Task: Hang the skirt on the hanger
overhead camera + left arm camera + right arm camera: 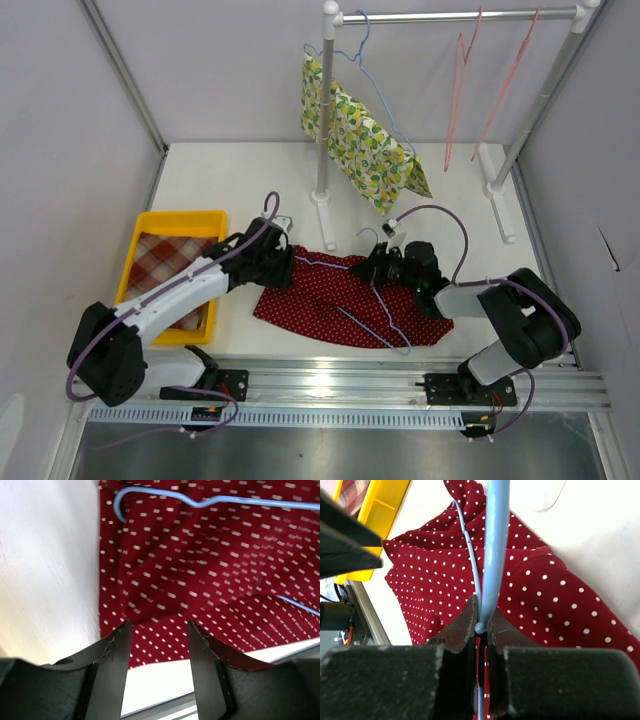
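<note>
The right gripper (pixel 481 625) is clamped tight on the thin wire of a blue hanger (pixel 495 540), its jaws closed around the rod with only the wire between them, as seen from the right wrist camera. The left gripper (pixel 159 635) stands with its jaws parted and nothing pinched between them, poised over the left-hand edge of the skirt (pixel 210 575); whether its fingertips touch the cloth cannot be told. The skirt (pixel 340 300), dark red with white dots, lies spread and rumpled on the white table (pixel 240 180) near the front edge, between the two arms, with the hanger (pixel 330 263) lying on top of it, one wire running across its upper edge and another slanting down toward its lower right corner. From overhead, the left gripper (pixel 278 265) sits at the skirt's upper left corner and the right gripper (pixel 385 268) at its upper right. To the left, a yellow tray (pixel 180 218) holds a red plaid cloth (pixel 165 262). At the back, a white rack (pixel 450 15) carries a lemon-print garment (pixel 365 145) on a blue hanger of its own, with two bare red hangers (pixel 465 90) beside it.
</note>
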You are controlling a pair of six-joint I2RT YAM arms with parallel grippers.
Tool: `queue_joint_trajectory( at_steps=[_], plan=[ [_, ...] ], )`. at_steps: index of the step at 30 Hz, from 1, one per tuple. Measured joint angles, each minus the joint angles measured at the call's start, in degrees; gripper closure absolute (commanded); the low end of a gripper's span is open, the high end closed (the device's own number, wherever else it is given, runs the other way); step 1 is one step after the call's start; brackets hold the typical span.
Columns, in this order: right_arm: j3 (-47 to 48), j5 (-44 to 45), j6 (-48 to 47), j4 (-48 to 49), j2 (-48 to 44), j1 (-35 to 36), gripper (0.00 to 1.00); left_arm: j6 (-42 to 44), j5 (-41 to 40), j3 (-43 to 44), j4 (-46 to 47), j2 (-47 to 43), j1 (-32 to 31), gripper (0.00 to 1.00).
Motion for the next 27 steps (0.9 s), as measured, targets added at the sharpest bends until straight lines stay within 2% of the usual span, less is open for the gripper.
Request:
queue_joint_trajectory(
  at_steps=[4, 9, 15, 20, 27],
  plan=[
    [-0.50, 0.90, 0.15, -1.84, -2.89, 0.00, 1.00, -0.15, -3.98, 2.38, -1.05, -3.41, -7.91, 0.47],
    [-0.50, 1.70, -0.33, -4.66, -4.74, -0.66, 1.00, -0.11, -4.00, 5.31, 2.78, -3.04, -17.18, 0.49],
    [-0.50, 1.38, -0.33, -5.31, -4.74, -2.34, 1.00, 0.90, -1.40, 8.59, 11.45, 7.23, -26.62, 0.44],
    [-0.50, 1.01, -0.28, -5.27, -4.74, -2.47, 1.00, 1.22, 1.09, 8.79, 18.78, 15.63, -30.10, 0.41],
    [-0.72, 0.22, 0.20, -4.15, -3.74, -3.13, 1.00, 1.14, 0.68, 8.94, 28.50, 21.59, -33.90, 0.39]
  ],
)
